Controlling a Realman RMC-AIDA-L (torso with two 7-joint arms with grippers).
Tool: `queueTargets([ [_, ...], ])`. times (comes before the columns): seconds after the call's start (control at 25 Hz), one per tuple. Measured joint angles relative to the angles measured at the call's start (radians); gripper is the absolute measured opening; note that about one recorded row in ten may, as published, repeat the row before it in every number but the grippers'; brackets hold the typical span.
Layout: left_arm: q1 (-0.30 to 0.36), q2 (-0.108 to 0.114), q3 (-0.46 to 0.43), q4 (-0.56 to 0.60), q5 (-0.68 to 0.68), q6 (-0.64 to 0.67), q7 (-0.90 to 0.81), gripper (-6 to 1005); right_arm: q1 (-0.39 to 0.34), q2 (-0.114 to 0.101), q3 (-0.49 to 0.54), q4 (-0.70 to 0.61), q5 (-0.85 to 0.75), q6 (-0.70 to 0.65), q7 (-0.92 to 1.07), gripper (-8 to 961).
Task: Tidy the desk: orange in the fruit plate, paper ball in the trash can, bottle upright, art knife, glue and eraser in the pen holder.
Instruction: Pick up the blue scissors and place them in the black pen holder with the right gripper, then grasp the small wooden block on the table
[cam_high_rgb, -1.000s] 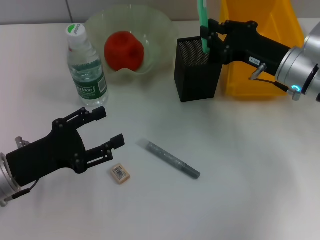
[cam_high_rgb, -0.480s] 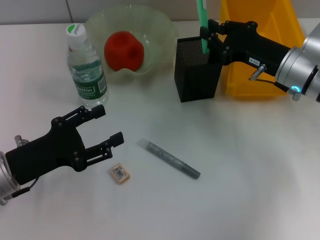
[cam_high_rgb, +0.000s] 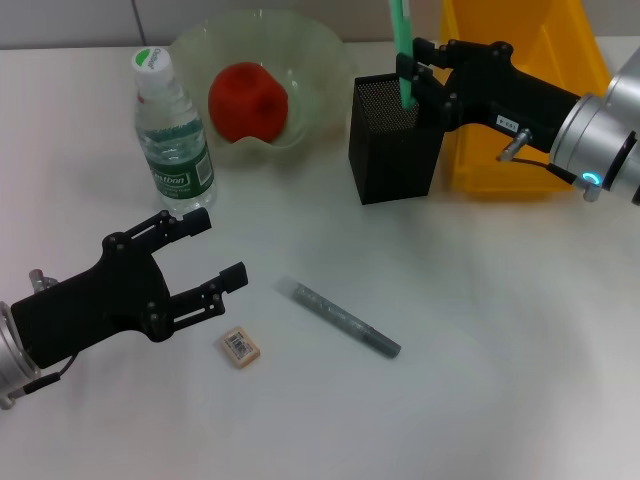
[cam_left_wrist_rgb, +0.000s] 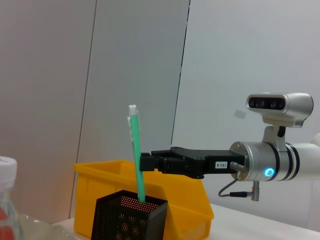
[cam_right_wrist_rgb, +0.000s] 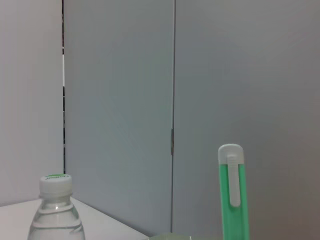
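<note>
In the head view my right gripper (cam_high_rgb: 415, 78) is shut on a green art knife (cam_high_rgb: 401, 45) that stands upright with its lower end inside the black mesh pen holder (cam_high_rgb: 392, 150). The left wrist view shows the same art knife (cam_left_wrist_rgb: 136, 150) and pen holder (cam_left_wrist_rgb: 129, 220). The orange (cam_high_rgb: 247, 102) lies in the pale-green fruit plate (cam_high_rgb: 325, 62). The bottle (cam_high_rgb: 172, 135) stands upright beside the plate. My left gripper (cam_high_rgb: 222, 248) hangs open just left of the tan eraser (cam_high_rgb: 240, 346). A grey glue stick (cam_high_rgb: 340, 318) lies on the table. The paper ball is out of view.
The yellow trash can (cam_high_rgb: 520, 100) stands right behind the pen holder, under my right arm. The white table runs out to the front and right of the glue stick. The right wrist view shows the art knife's top (cam_right_wrist_rgb: 232, 195) and the bottle cap (cam_right_wrist_rgb: 55, 184).
The art knife has shifted very slightly to the left in my right gripper. My left gripper and the other things have stayed where they were.
</note>
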Motion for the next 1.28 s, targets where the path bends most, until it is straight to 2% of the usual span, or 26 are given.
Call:
queueTargets([
  [0.32,0.001,0.000,0.000,0.000,0.000,0.000,0.000,799,-0.011,0.000,0.001,0.000,0.002,-0.011,-0.037,254],
  [0.8,0.000,0.001,0.000,0.000,0.000,0.000,0.000,799,-0.015,0.000,0.010,0.000,0.002,-0.015,-0.031,705],
  [1.0,0.000,0.001,0.000,0.000,0.000,0.000,0.000,798,-0.016,0.000,0.011,0.000,0.002,-0.016,-0.030,767],
  [1.28,-0.002,0.002,0.000,0.000,0.000,0.002,0.000,798,-0.017,0.000,0.011,-0.002,0.003,-0.015,-0.027,767],
])
